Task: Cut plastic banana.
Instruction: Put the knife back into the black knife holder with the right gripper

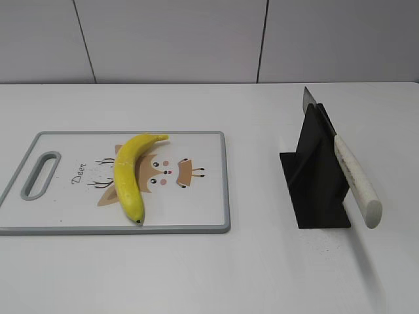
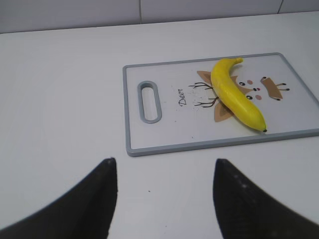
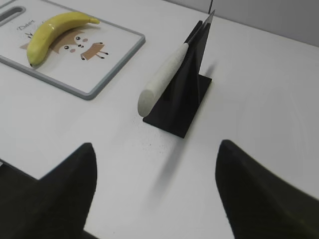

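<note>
- Two grippers hung back from the work, and neither showed in the exterior view; the task looked to be at its very start, with nothing grasped and the banana whole.
- Farthest left, the left gripper (image 2: 162, 199) hovered over bare table (image 1: 196, 275) just short of the near edge of the cutting board (image 2: 164, 139), its jaws spread wide and empty.
- On the board, a white one with a grey rim, a handle slot at its left end and a deer cartoon, lay the plastic banana (image 1: 129, 176). It rested across the cartoon, stem toward the far edge and dark tip close to the near rim.
- Well to the right of the board stood a black knife stand (image 1: 314, 176), with the knife (image 1: 353, 173) slotted in it, blade up and back, pale handle slanting out toward the front.
- Farthest right, the right gripper (image 3: 154, 194) was poised above the table in front of the stand, jaws parted and holding nothing, the handle end ahead of it.
- The next move, as I judged it, called for the right gripper to close on the handle and draw the knife free, while the left steadied the banana.
</note>
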Robot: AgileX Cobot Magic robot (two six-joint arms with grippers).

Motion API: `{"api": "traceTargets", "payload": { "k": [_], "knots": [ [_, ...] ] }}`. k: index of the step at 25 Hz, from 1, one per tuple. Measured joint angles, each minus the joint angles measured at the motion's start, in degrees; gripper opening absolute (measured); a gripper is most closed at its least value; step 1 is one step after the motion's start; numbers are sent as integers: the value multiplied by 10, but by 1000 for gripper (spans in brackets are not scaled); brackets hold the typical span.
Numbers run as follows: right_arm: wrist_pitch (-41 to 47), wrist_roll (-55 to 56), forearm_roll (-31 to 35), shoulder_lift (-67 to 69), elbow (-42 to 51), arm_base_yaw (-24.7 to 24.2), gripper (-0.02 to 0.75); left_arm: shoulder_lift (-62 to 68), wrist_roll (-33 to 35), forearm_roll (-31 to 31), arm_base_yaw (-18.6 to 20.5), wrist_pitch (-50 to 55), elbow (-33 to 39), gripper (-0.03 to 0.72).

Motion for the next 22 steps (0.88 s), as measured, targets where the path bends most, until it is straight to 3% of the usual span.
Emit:
{"api": "traceTargets", "payload": {
  "k": [18, 22],
  "knots": [
    [-4, -2, 6, -12, 25, -2, 579, 0, -1, 0, 0, 0, 0, 579],
    [-4, -2, 10, -12, 25, -49, 578, 0, -1, 0, 0, 0, 0, 579]
  ]
}}
